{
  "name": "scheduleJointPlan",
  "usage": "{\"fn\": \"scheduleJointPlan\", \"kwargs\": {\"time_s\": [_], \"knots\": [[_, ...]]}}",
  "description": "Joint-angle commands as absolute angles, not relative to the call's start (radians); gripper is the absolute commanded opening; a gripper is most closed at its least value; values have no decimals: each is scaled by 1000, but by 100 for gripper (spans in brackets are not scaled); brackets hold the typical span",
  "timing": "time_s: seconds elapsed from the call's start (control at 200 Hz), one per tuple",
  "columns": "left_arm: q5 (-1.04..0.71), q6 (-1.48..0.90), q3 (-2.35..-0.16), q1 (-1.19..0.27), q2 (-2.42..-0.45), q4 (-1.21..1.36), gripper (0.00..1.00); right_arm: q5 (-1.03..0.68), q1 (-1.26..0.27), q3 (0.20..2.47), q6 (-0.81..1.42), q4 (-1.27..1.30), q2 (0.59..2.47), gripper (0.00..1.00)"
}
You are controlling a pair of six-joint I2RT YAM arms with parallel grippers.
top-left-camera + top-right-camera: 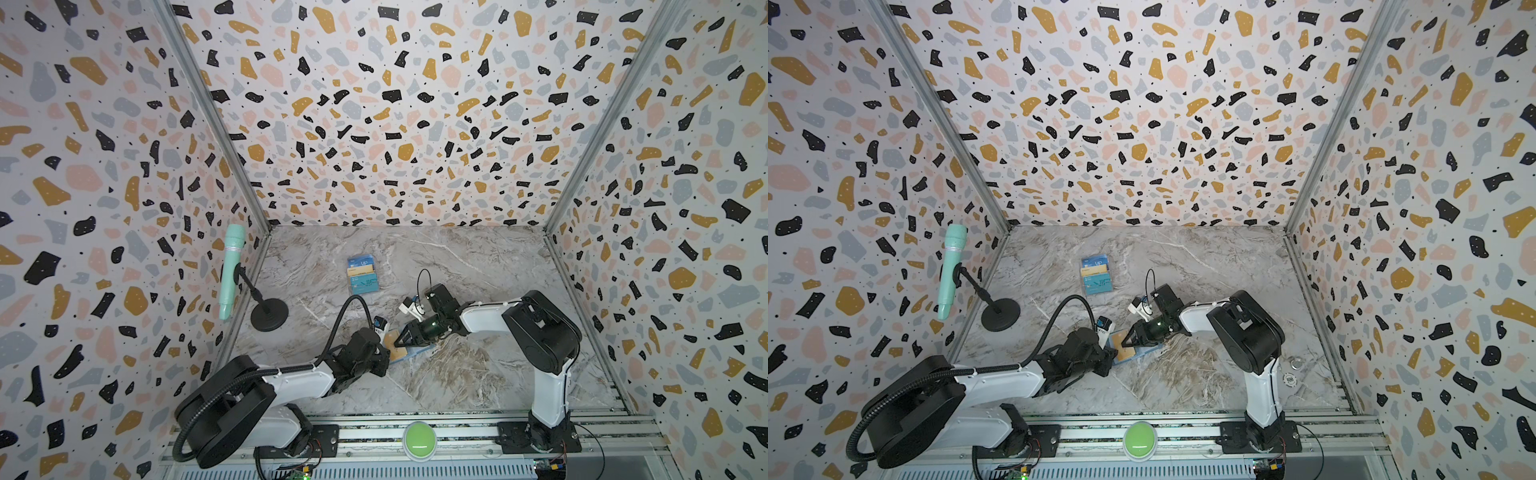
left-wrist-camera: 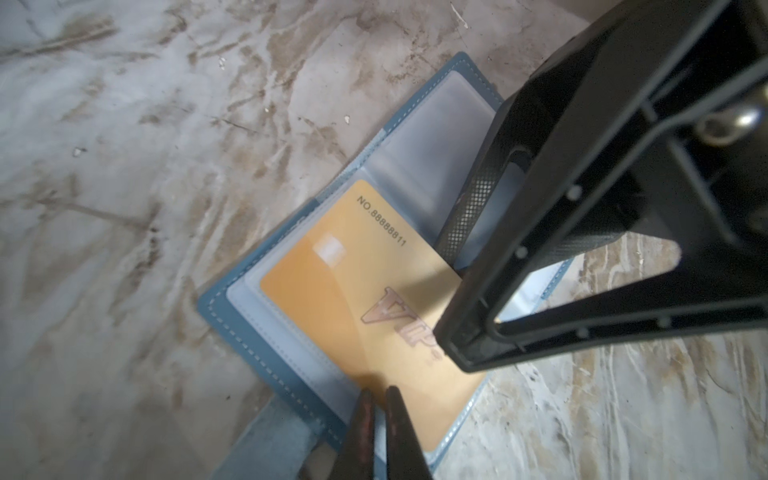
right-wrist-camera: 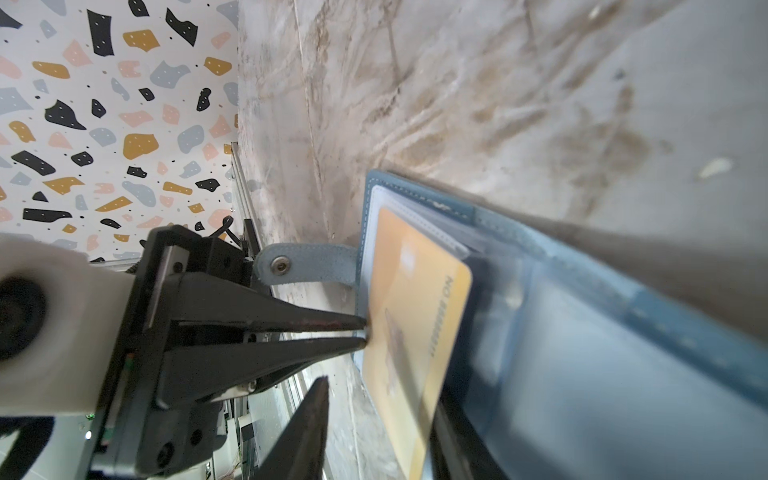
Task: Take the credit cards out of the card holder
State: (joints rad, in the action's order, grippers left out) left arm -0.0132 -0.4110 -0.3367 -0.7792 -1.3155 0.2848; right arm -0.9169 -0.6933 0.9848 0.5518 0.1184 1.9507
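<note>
1. Card holder (image 2: 232,316), slate-blue, lies open on the marble tabletop (image 1: 457,257) near the front middle, between the two arms; its snap tab (image 3: 307,264) sticks out flat from one side
2. Golden-yellow card (image 2: 365,299), printed "NO.88888811" and "VIP", lies across the holder's clear pockets with one edge at the holder's rim; how much of it sits inside a pocket cannot be told
3. Left end effector (image 3: 365,332) is closed tight, its thin tips at the holder's rim beside that edge of the golden-yellow card
4. Right end effector (image 1: 401,341) reaches onto the holder from the opposite side with its jaws apart; one meshed fingertip (image 2: 467,216) rests on the empty clear pocket page just beside the card, and nothing is clamped between the jaws
5. Clear rack (image 1: 363,276) stands well apart, toward the back of the tabletop, with blue and teal cards (image 1: 365,286) in its tiers
6. Mint-green microphone (image 1: 230,270) on a black stand sits by the left wall; a green button (image 1: 419,440) sits on the front rail
</note>
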Motion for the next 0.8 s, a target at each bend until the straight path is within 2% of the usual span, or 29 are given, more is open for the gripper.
{"fn": "scheduleJointPlan", "kwargs": {"time_s": [0.0, 0.28, 0.796], "knots": [[18, -410, -315, -775, -1300, 226, 11, -973, -700, 966, 585, 160, 1960, 40], [28, -417, -309, -772, -1294, 226, 11, -1065, -679, 951, 597, 213, 1943, 39], [28, -417, -324, -773, -1324, 216, 11, -1098, -626, 883, 636, 295, 1907, 35]]}}
